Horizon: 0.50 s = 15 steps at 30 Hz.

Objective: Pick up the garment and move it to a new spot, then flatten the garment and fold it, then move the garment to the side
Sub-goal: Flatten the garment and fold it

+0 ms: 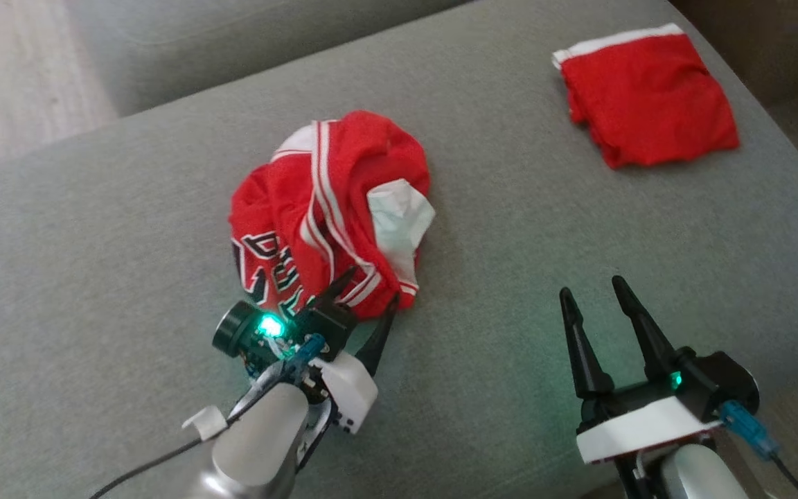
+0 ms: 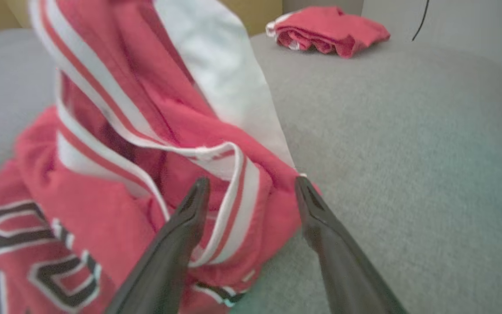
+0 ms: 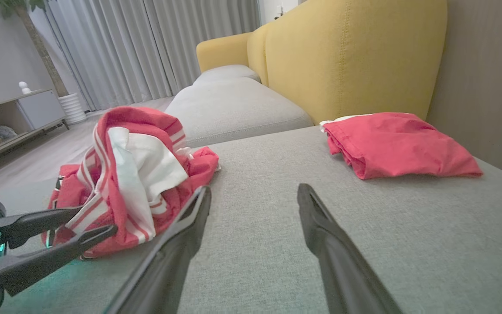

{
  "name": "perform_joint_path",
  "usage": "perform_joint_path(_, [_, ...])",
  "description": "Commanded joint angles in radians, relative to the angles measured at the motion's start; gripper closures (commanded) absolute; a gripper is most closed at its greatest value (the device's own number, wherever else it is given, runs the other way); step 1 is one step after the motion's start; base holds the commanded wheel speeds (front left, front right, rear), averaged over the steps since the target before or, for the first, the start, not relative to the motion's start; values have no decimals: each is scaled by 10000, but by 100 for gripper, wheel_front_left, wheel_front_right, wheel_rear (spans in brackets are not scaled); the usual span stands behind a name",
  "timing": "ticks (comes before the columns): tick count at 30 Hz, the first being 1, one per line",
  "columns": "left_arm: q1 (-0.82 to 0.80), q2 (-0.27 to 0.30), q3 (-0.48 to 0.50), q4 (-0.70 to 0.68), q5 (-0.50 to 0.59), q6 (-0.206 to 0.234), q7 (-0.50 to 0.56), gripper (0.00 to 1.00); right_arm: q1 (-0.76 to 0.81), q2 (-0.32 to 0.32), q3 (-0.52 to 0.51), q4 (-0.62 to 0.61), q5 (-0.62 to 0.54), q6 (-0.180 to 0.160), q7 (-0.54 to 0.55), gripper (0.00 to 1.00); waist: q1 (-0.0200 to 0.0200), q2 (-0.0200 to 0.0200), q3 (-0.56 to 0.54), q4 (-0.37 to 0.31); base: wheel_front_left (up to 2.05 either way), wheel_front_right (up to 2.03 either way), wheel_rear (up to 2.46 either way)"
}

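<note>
Now, your left hand (image 1: pixel 371 285) stands open astride the striped near hem of the crumpled garment (image 1: pixel 330 208) on the sofa (image 1: pixel 510 277); your right hand (image 1: pixel 591 285) hangs open, well apart. Close too shallow and you may pinch one loose layer; the heap would trail and bunch.

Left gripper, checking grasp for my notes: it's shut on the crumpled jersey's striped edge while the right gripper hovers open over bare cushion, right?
No: the left gripper is open, jaws straddling the striped edge of the crumpled jersey, per the left wrist view. The right gripper does hover open over bare cushion.
</note>
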Motion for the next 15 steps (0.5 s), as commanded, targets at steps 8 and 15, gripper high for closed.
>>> perform_joint_path(8, [-1053,16,-364,-326,-754,-221,-917,100,-317,-41,176,-331,20,-7,-36,0,-3,0,38,-10,0,0,0])
perform_joint_path(15, [-3155,16,-462,-2204,-1530,-577,-1205,100,-263,-41,296,-336,58,-7,-36,0,-3,0,-375,481,0,0,0])
